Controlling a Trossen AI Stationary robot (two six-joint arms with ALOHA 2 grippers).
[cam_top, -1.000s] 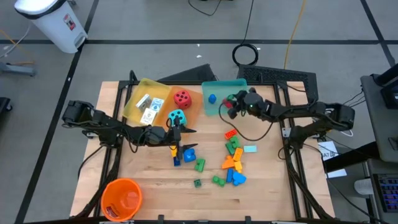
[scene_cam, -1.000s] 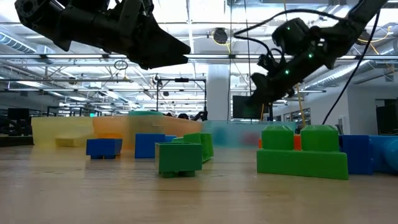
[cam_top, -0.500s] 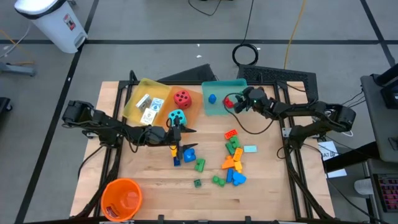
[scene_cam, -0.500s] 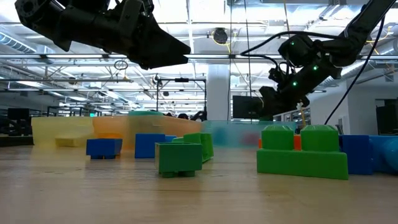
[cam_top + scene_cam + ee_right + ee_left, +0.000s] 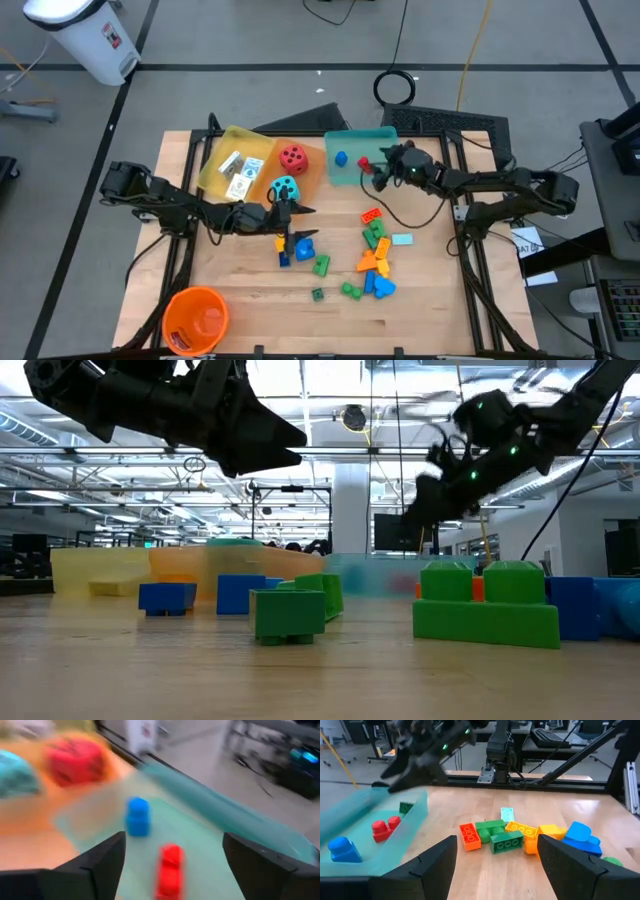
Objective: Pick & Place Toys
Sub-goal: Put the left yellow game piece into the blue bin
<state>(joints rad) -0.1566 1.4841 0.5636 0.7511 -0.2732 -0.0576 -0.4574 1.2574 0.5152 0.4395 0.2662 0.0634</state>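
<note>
Two pincers show over the wooden surface [image 5: 240,290]. The right pincer [image 5: 375,172] hovers over the teal tray [image 5: 352,138] at the far side, its fingers spread wide with nothing between them; below it, inside the tray, lie a red brick [image 5: 170,865] and a blue brick [image 5: 137,817], a little apart from each other. From the left wrist view a small green brick [image 5: 406,807] also shows in that tray, beside the red one. The left pincer [image 5: 292,209] hangs above the middle of the surface, fingers parted and empty, just beside the cyan die [image 5: 283,188], which sits at the near edge of the orange tray [image 5: 312,178]. The red die [image 5: 293,156] rests in the same orange tray, farther back. Small white picture cards [image 5: 241,170] lie in the yellow tray [image 5: 222,140] at the left of the row. Below the left pincer a blue brick cluster [image 5: 300,243] and a green brick [image 5: 321,265] lie on the wood, with another small green piece [image 5: 317,294] nearer the front. To the right, a loose pile of bricks [image 5: 375,260] in orange, green, yellow and blue stretches toward the front edge, with a single pale blue brick just beside it. An orange bucket [image 5: 195,318] stands at the front left corner.
</note>
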